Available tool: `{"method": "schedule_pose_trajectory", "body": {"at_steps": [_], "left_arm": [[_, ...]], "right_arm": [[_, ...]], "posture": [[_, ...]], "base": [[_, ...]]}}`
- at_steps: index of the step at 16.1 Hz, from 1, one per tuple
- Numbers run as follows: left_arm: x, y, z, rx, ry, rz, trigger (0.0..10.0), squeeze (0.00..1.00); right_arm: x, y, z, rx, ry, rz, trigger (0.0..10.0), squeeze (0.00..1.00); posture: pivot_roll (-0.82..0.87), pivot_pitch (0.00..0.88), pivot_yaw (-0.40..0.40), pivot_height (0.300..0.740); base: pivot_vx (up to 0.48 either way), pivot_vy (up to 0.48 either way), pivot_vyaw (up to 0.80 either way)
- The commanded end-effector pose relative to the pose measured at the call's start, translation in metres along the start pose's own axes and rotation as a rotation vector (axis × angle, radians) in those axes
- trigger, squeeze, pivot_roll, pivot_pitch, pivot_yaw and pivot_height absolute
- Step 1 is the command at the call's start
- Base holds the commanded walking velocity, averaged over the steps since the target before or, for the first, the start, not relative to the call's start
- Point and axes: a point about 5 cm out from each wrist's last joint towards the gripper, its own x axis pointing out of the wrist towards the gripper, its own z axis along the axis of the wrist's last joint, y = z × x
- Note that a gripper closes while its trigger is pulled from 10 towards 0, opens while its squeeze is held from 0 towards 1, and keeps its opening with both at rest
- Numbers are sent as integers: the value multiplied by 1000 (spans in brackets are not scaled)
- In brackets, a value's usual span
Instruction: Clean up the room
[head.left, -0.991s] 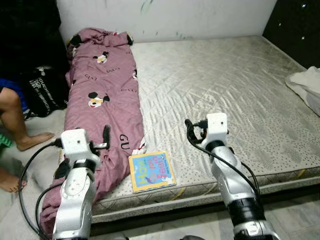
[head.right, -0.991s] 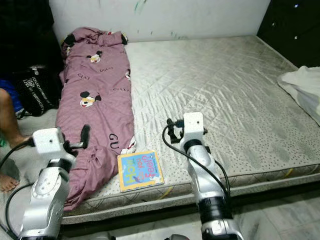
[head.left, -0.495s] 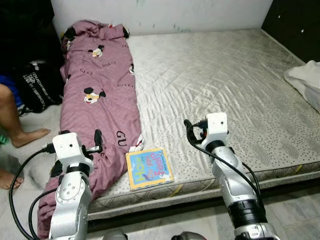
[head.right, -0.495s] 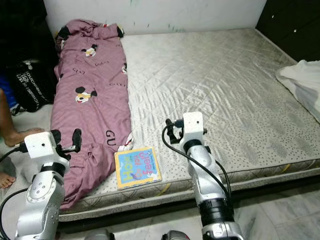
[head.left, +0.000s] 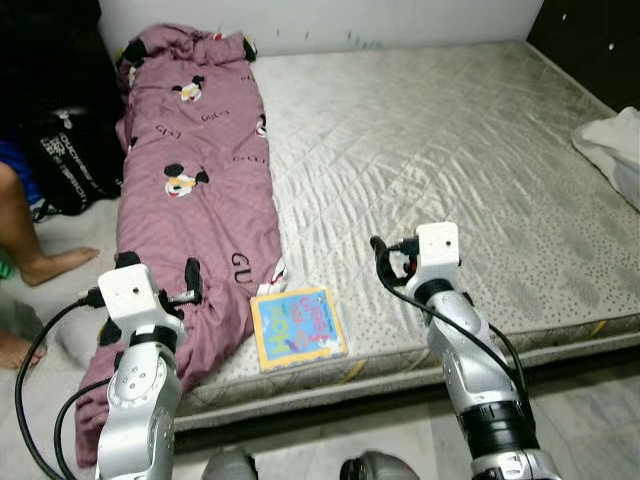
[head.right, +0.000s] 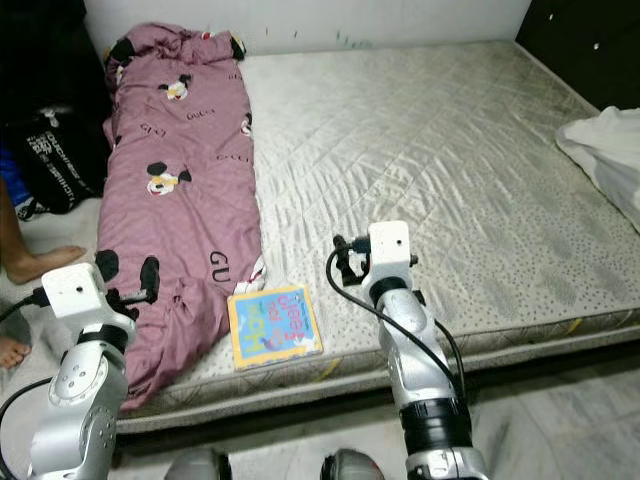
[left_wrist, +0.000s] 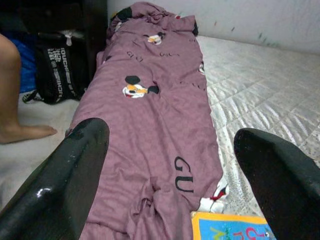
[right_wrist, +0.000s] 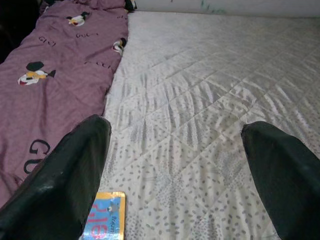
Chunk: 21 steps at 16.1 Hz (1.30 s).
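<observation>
A mauve blanket (head.left: 195, 170) with cartoon mouse prints lies along the left side of the bare mattress (head.left: 450, 150), and its near end hangs over the front edge. A colourful children's book (head.left: 297, 327) with a yellow border lies flat at the mattress's front edge, just right of the blanket. My left gripper (left_wrist: 172, 135) hovers open over the blanket's near end, holding nothing. My right gripper (right_wrist: 175, 130) is open above the mattress, a little right of the book (right_wrist: 102, 220).
A black bag (head.left: 65, 160) and a person's bare leg (head.left: 25, 225) are on the floor left of the bed. White cloth (head.left: 615, 150) lies at the bed's right edge. A dark panel (head.left: 600, 40) stands at the far right corner.
The whole view has shifted as the camera moved. My left gripper has sunk a little over the blanket. The right arm holds its pose; blanket and book lie as before.
</observation>
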Motion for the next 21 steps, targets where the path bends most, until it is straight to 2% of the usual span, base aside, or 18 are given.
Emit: {"method": "schedule_pose_trajectory", "body": {"at_steps": [1,6,9,11,15,17,18,21], "left_arm": [[-1,3,1,-10,4,20,10000,0],[-1,3,1,-13,3,29,10000,0],[0,4,3,-8,-8,42,10000,0],[1,6,5,-41,-32,44,10000,0],[2,11,6,-37,-39,70,10000,0],[3,13,6,-60,-40,74,10000,0],[3,17,6,-27,-54,81,10000,0],[3,18,3,-51,-33,96,10000,0]], "right_arm": [[-1,0,1,-1,4,8,10000,0],[0,0,1,2,6,14,10000,0],[1,-1,1,0,11,15,10000,0],[2,-1,1,0,14,20,10000,0],[3,1,1,-3,22,37,10000,0],[3,2,1,-13,28,54,10000,0],[3,2,1,-14,31,60,10000,0],[3,2,1,-13,35,64,10000,0]], "posture": [[52,100,-9,656],[51,100,-10,603],[50,98,-14,603],[50,96,-18,603],[53,97,-24,603],[53,101,-29,603],[53,105,-30,587],[52,112,-36,548]], "base": [[0,0,0],[0,0,0],[0,0,0],[0,0,0],[0,0,0],[0,0,0],[0,0,0],[0,0,0]]}}
